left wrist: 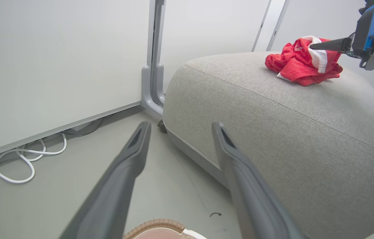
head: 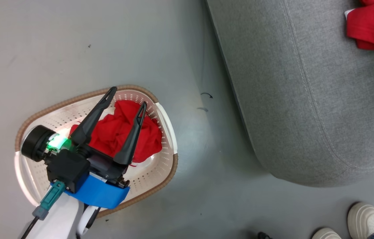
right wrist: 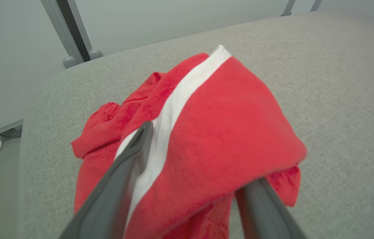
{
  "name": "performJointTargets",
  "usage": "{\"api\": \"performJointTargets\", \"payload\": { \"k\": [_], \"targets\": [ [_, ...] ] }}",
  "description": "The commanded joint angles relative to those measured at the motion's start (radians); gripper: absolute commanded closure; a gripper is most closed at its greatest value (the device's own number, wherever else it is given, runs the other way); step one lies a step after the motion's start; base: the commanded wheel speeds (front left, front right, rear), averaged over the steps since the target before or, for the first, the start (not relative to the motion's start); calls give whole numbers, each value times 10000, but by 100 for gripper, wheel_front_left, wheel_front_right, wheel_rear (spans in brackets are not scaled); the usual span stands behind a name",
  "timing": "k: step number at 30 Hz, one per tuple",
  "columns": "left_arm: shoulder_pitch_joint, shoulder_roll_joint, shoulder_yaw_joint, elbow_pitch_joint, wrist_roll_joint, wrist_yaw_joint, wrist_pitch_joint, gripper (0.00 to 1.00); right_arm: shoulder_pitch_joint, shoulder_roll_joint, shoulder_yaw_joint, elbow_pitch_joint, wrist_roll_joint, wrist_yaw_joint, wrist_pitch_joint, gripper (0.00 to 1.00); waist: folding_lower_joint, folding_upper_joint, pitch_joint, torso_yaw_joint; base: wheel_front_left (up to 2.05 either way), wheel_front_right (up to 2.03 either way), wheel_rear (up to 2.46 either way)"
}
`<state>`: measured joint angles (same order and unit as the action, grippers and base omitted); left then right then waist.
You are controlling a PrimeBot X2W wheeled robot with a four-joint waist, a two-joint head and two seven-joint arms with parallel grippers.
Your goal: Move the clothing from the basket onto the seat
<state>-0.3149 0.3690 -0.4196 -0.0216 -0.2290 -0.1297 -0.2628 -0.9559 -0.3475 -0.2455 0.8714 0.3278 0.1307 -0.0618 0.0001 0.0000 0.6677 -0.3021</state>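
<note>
One red garment [head: 114,131] lies crumpled in the cream basket [head: 154,166] on the floor. My left gripper [head: 128,96] hovers over it, open, its two fingers either side of the cloth and nothing gripped. Its own view looks past the open left gripper [left wrist: 181,124] and the basket rim [left wrist: 155,225] toward the grey seat [left wrist: 273,126]. A second red garment [left wrist: 296,63] with a white stripe rests on the seat [head: 306,99], with a finger [left wrist: 333,44] of my right gripper against it. My right gripper [right wrist: 195,154] is open; that garment [right wrist: 223,122] covers the tip of one of its spread fingers.
A person's pale shoes [head: 366,219] stand on the floor at the lower right, close to the seat's corner. A white cable [left wrist: 24,159] loops along the wall base, and a grey post [left wrist: 154,66] stands behind the seat. Bare floor separates basket and seat.
</note>
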Motion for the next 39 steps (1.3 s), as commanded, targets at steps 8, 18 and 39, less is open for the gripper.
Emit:
{"api": "performJointTargets", "payload": {
  "k": [8,18,39],
  "targets": [
    [144,-637,166,500,-222,4,-30,0,865,-163,156,205,474,1,-624,0,-1,0,-1190,300,0,0,0],
    [813,-1374,725,1164,-400,-2,-30,0,2471,306,992,-194,151,3,-1465,0,-1,0,-2928,362,0,0,0],
    [2389,-2355,2782,2167,-247,-4,-30,0,6974,2577,2145,-6019,-2376,3,-791,0,-1,0,-5188,1573,0,0,0]
  ]
}}
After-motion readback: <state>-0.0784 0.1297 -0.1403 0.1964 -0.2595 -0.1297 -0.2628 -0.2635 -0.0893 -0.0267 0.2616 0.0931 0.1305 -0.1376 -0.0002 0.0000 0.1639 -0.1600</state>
